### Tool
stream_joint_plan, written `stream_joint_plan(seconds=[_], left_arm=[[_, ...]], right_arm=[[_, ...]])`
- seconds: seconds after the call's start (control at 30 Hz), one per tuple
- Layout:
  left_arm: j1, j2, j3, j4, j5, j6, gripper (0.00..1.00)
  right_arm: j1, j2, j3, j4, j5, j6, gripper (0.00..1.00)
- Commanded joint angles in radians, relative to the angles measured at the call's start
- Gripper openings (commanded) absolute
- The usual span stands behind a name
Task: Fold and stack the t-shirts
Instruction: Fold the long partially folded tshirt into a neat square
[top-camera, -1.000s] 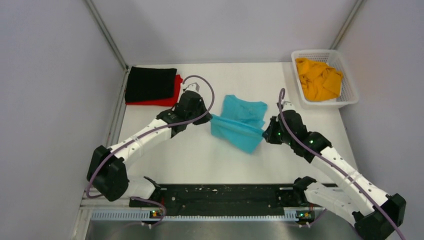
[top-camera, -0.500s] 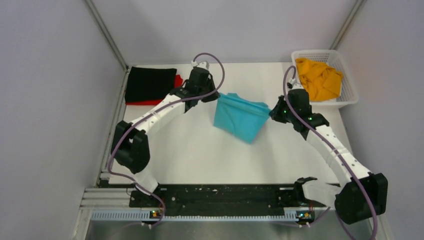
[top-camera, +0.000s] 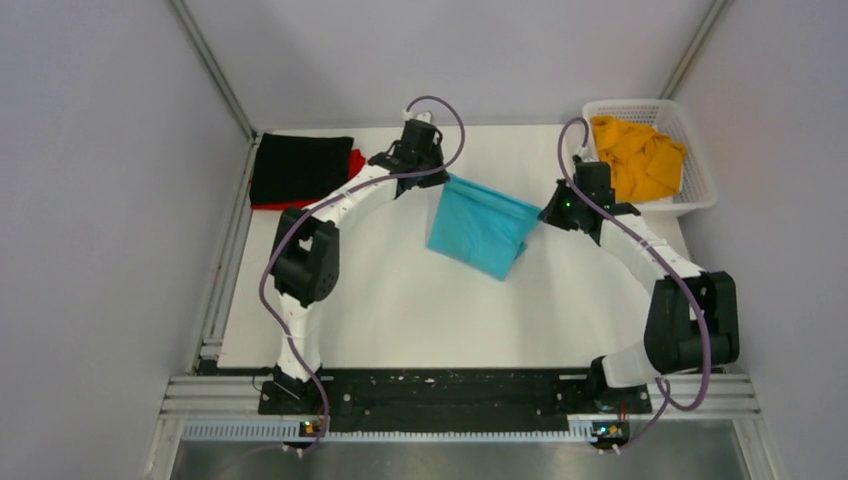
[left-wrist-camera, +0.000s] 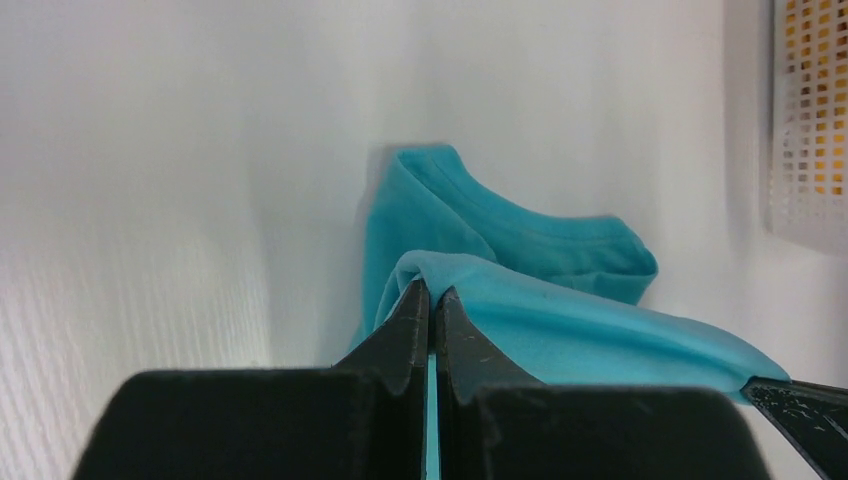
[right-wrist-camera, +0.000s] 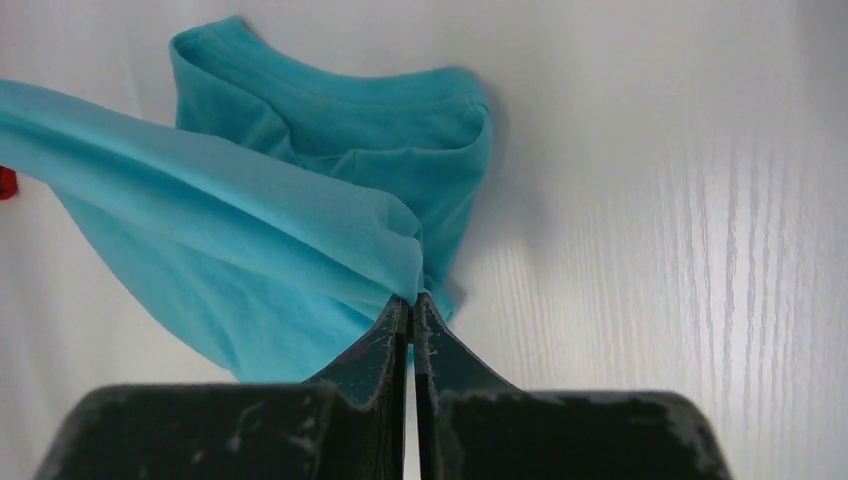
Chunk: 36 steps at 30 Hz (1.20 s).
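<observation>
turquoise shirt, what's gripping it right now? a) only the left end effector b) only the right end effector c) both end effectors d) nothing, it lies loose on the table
c: the left end effector and the right end effector are each pinched shut on an edge of the turquoise shirt, which hangs stretched between them.

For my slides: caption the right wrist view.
Right claw shut on an edge of the turquoise shirt above the table.

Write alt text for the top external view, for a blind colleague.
The left gripper and right gripper pinch a turquoise t-shirt by two corners, stretching it over the white table. A folded black t-shirt lies on a red t-shirt far left; an orange-yellow t-shirt sits in the basket far right.
</observation>
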Motion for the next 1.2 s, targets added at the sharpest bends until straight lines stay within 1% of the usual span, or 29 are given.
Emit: stream_joint_plan(seconds=[0.0, 0.07, 0.13, 0.17, 0.2, 0.27, 0.3, 0.33, 0.37, 0.4, 0.43, 0.53, 0.6, 0.63, 0.67, 0.73, 0.8, 0.93, 1.0, 1.17], left_arm=[[0.041, 0.094, 0.12, -0.011, -0.045, 0.028, 0.0], [0.044, 0.136, 0.158, -0.019, -0.027, 0.022, 0.02], [0.049, 0.17, 0.192, -0.011, -0.008, 0.019, 0.15], [0.051, 0.184, 0.204, -0.005, 0.001, 0.019, 0.28], [0.053, 0.2, 0.22, -0.002, 0.003, 0.021, 0.4], [0.059, 0.223, 0.258, -0.009, 0.044, 0.025, 0.59], [0.062, 0.229, 0.277, -0.013, 0.06, 0.029, 0.69], [0.064, 0.232, 0.292, -0.025, 0.07, 0.031, 0.76], [0.064, 0.227, 0.3, -0.035, 0.078, 0.038, 0.84], [0.064, 0.217, 0.296, -0.036, 0.089, 0.044, 0.93], [0.065, 0.194, 0.283, -0.032, 0.099, 0.047, 0.99], [0.063, 0.126, 0.205, -0.011, 0.161, 0.041, 0.99], [0.06, 0.075, 0.124, 0.035, 0.233, 0.029, 0.99], [0.057, 0.053, 0.077, 0.077, 0.273, 0.025, 0.99], [0.054, 0.037, 0.043, 0.119, 0.307, 0.016, 0.99], [0.045, 0.039, 0.019, 0.177, 0.359, 0.01, 0.99], [0.045, 0.082, 0.059, 0.168, 0.388, -0.006, 0.99], [0.045, 0.23, 0.229, 0.074, 0.445, -0.02, 0.99], [0.046, 0.293, 0.296, 0.069, 0.471, -0.031, 0.99], [0.057, 0.415, 0.413, 0.072, 0.448, -0.046, 0.99]], right_arm=[[-0.044, 0.123, 0.087, 0.071, -0.002, -0.018, 0.0], [-0.063, 0.179, 0.11, 0.097, 0.005, 0.006, 0.0], [-0.075, 0.231, 0.136, 0.118, -0.005, 0.015, 0.06], [-0.077, 0.252, 0.15, 0.123, 0.003, 0.019, 0.09], [-0.078, 0.269, 0.165, 0.123, 0.017, 0.024, 0.19], [-0.079, 0.292, 0.193, 0.119, 0.059, 0.035, 0.36], [-0.081, 0.298, 0.209, 0.109, 0.075, 0.039, 0.48], [-0.081, 0.298, 0.226, 0.096, 0.086, 0.039, 0.6], [-0.081, 0.295, 0.24, 0.084, 0.085, 0.036, 0.69], [-0.081, 0.284, 0.245, 0.076, 0.074, 0.031, 0.77], [-0.081, 0.258, 0.238, 0.078, 0.055, 0.027, 0.81], [-0.075, 0.179, 0.174, 0.13, -0.061, 0.026, 0.87], [-0.058, 0.133, 0.109, 0.208, -0.188, 0.042, 0.9], [-0.045, 0.119, 0.08, 0.256, -0.254, 0.051, 0.97], [-0.032, 0.116, 0.06, 0.291, -0.322, 0.059, 0.99], [-0.014, 0.128, 0.05, 0.339, -0.401, 0.07, 0.99], [-0.008, 0.149, 0.051, 0.366, -0.421, 0.09, 0.99], [-0.008, 0.205, 0.062, 0.404, -0.369, 0.099, 0.99], [-0.008, 0.251, 0.089, 0.408, -0.364, 0.091, 0.99], [-0.029, 0.407, 0.165, 0.432, -0.406, 0.091, 0.99]])
